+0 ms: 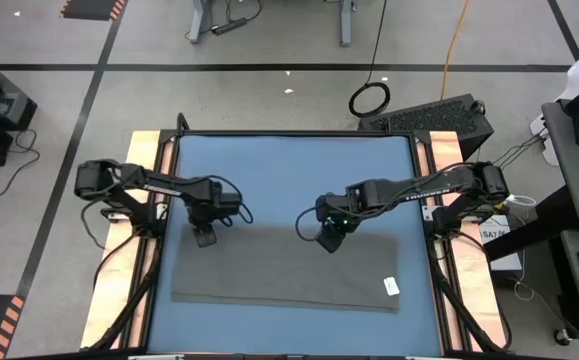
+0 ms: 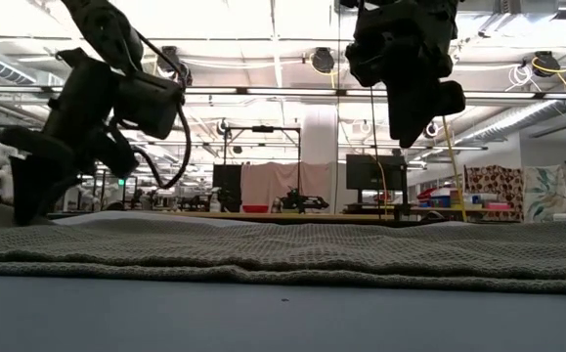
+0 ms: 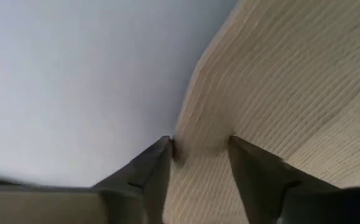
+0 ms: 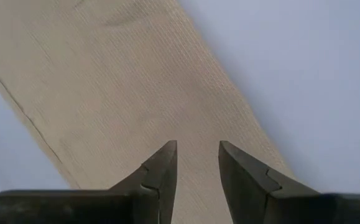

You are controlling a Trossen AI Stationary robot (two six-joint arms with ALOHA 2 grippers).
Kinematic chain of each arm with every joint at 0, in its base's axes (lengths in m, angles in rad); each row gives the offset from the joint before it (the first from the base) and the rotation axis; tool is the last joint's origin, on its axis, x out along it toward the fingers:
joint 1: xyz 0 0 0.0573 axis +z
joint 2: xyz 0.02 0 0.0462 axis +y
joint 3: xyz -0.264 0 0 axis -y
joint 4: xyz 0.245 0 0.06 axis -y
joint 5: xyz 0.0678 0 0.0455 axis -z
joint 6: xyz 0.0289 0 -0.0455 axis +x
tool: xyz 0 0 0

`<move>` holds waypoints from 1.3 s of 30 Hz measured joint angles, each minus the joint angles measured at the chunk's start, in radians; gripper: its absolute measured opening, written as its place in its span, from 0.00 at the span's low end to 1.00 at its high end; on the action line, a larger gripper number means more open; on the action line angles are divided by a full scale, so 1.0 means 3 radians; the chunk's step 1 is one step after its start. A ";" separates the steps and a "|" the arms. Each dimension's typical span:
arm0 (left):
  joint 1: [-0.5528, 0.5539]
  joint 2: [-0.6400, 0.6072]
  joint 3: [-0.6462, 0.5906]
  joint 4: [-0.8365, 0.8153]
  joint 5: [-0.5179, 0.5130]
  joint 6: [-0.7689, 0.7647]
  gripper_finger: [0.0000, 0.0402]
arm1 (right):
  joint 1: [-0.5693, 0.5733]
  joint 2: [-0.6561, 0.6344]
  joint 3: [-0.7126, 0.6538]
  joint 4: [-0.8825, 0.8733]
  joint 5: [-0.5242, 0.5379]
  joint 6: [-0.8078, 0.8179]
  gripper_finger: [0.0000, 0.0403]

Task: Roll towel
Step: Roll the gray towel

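Note:
The dark grey towel (image 1: 289,270) lies flat as a long strip across the near half of the blue tabletop (image 1: 289,180). Its white tag (image 1: 391,286) is near the right end. My left gripper (image 1: 206,238) points down at the towel's far left corner, open, with its fingers astride the towel's edge (image 3: 186,118). In the low view it reaches down to the cloth (image 2: 23,210). My right gripper (image 1: 327,242) hangs well above the towel's far edge near the middle (image 2: 421,127). Its fingers stand a little apart with nothing between them (image 4: 198,146). My left gripper comes from above, slanting down, at the towel's far edge near the left corner (image 3: 195,140). One fingertip (image 3: 166,149) stands at the edge on the table side, the other (image 3: 234,146) on the cloth's top. The cloth between them lies on the table, slightly humped.
The far half of the blue tabletop (image 1: 299,165) is bare. Wooden side strips (image 1: 149,210) and the arms' bases flank the table. A narrow band of tabletop (image 2: 283,313) runs between the towel and the near edge.

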 joint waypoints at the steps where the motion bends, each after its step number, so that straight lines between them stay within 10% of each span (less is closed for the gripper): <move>1: 0.0000 0.0022 0.0000 0.0039 0.0010 0.0026 0.36 | 0.0000 0.0000 0.0000 -0.0017 0.0002 -0.0007 0.27; 11: 0.0018 0.0095 0.0046 0.0100 -0.0243 0.0351 0.02 | -0.0004 0.0000 0.0000 -0.0084 0.0015 -0.0108 0.27; 39: 0.1166 0.0728 0.1210 0.1689 -0.1263 0.3154 0.01 | 0.0067 -0.0160 -0.0023 -0.0818 0.0174 0.0121 0.27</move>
